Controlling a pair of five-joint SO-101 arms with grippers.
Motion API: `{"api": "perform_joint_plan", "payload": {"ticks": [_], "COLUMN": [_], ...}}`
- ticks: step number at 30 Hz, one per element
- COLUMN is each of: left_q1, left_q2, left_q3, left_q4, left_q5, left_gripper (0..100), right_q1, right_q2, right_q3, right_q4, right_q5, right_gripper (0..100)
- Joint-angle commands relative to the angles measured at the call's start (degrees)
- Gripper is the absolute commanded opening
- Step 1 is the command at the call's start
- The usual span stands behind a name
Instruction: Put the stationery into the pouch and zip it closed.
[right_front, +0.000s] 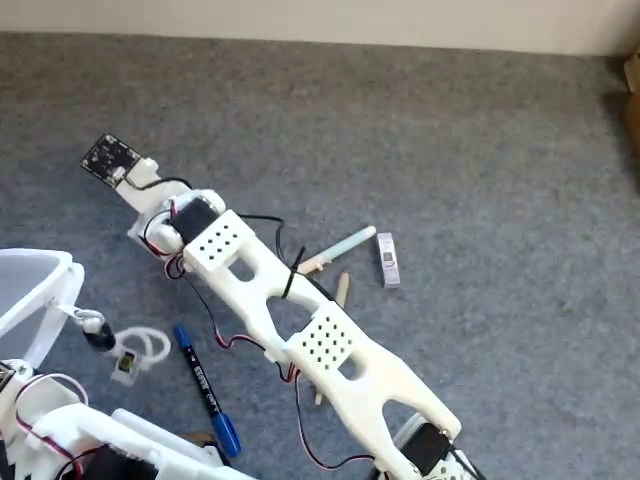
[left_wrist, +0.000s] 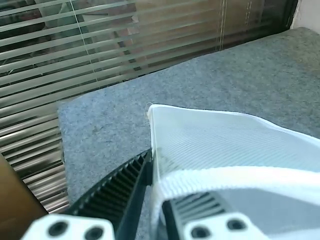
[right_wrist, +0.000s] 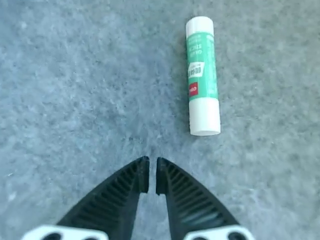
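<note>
My left gripper (left_wrist: 153, 167) is shut on the rim of the white mesh pouch (left_wrist: 225, 145), held up off the grey felt table at the near left (right_front: 30, 285). My right gripper (right_wrist: 152, 169) is shut on nothing and points down at the felt just short of a green-and-white glue stick (right_wrist: 202, 75), which lies flat. The right arm (right_front: 300, 320) stretches diagonally across the table. Beside it lie a blue marker (right_front: 205, 385), a pale blue pen (right_front: 345, 245), a small purple eraser (right_front: 387, 260) and a wooden stick (right_front: 342, 290) partly under the arm.
A white cord loop with a small tag (right_front: 140, 348) lies by the pouch's zip pull (right_front: 95, 330). The table's edge (left_wrist: 60, 130) meets window blinds (left_wrist: 75, 45) behind the pouch. Bare felt (right_front: 500, 150) spreads to the far right.
</note>
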Motion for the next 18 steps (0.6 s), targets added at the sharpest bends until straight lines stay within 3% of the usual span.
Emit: {"api": "perform_joint_plan", "payload": {"ticks": [1,12,18], "left_q1": [-0.3,-0.4,-0.3], "left_q2": [-0.4,-0.4,-0.4], "left_q3": [-1.5,-1.5,-1.5], "left_q4": [0.0,0.1,0.0], "left_q5": [0.4,0.4,0.4], "left_gripper": [1,1,1], "right_q1": [0.9,-1.8,0.1], "right_q2": [-6.8,-7.1,-6.3], "right_q3": [-5.5,-19.1,-19.8], "right_q4": [3.1,13.9,8.4], "right_q5": [0.7,0.5,0.6], "right_gripper": [2.6,2.6,3.9]}}
